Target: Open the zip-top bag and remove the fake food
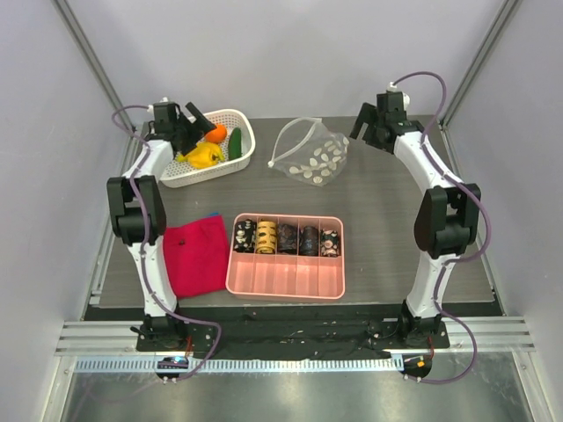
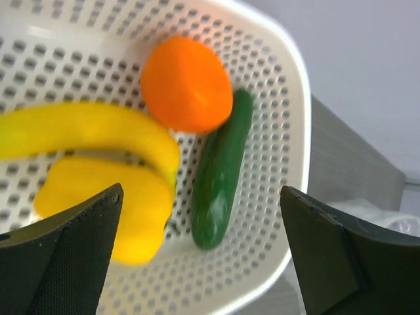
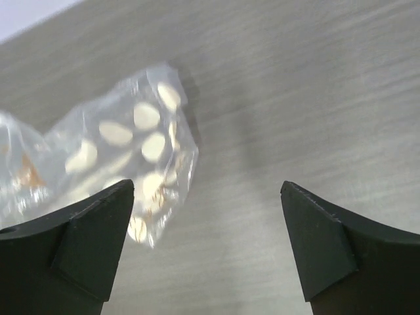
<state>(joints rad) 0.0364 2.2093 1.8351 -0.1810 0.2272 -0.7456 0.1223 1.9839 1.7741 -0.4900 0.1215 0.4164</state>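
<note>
The zip-top bag is fronted, on the near part of the grey table, by a red cloth on the left and a pink tray just to the right of it. Four dark cylinders and a yellow patterned one are laid side by side in the far row of the tray's compartments.

Beyond the tray, at the far middle of the table, the bag itself is found. It is clear and spotted with cream ovals, and its left end stands up in a loose loop. It is touched by neither gripper.

Far left, a white lattice basket is set on the table, and the fake food is held in it. In the left wrist view a banana and a yellow piece are seen on the left of the basket, with an orange piece and a green piece touching each other on the right.

The left gripper is poised above the basket with its jaws spread wide, and nothing is gripped. The right gripper is held at the far right, near the bag's right edge. Its jaws are also wide apart and nothing is gripped between them.
</note>
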